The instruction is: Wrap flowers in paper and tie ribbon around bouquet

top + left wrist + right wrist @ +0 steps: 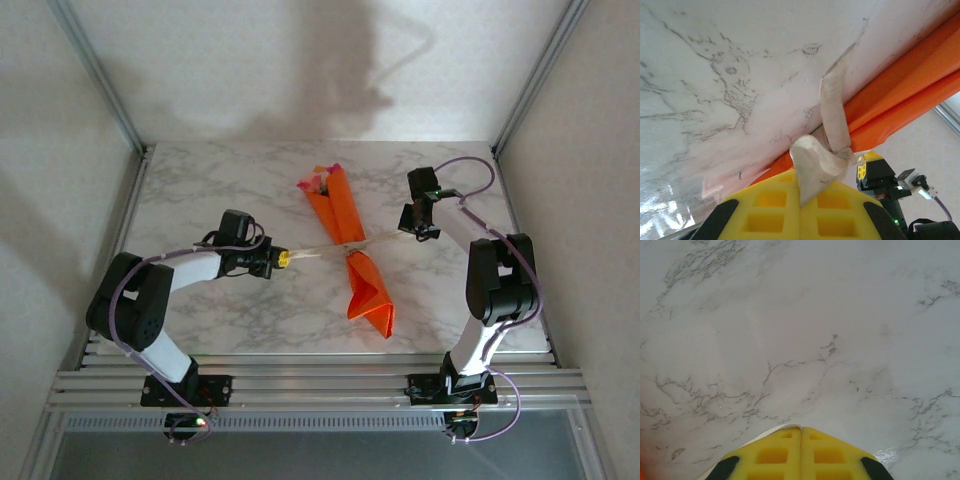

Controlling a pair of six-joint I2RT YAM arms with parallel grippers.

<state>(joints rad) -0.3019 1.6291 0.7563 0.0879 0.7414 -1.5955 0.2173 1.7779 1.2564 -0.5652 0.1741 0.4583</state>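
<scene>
At the left of the marble worktop (220, 180), found the left gripper (283, 259) pinched fully shut on one end of the ribbon (320, 252). From the left wrist, saw that gripper (801, 187) with yellow pads pressed together and the pale ribbon (832, 115) crumpled and folded over between them, then rising toward orange paper (900, 95) close ahead.

Followed the ribbon rightward from there, stretched nearly straight and climbing slightly across the middle of the worktop.

Met the bouquet (345, 225) at mid-worktop, lying flat, wide end pointed away from the arm bases and leaning a little left, crossed by the ribbon at its narrow waist. Noted the flowers (322, 181), pink and magenta heads, peeping from the far end of the paper (368, 295), with the paper's near end flaring wide again below the ribbon.

At the right, found the right gripper (413, 233) closed completely as well, just beside the bouquet, gripping the ribbon's other end. From the right wrist, saw its pads (830, 455) pressed together over bare marble, with a thin pale edge of ribbon (767, 435) slipping out at their left side.
</scene>
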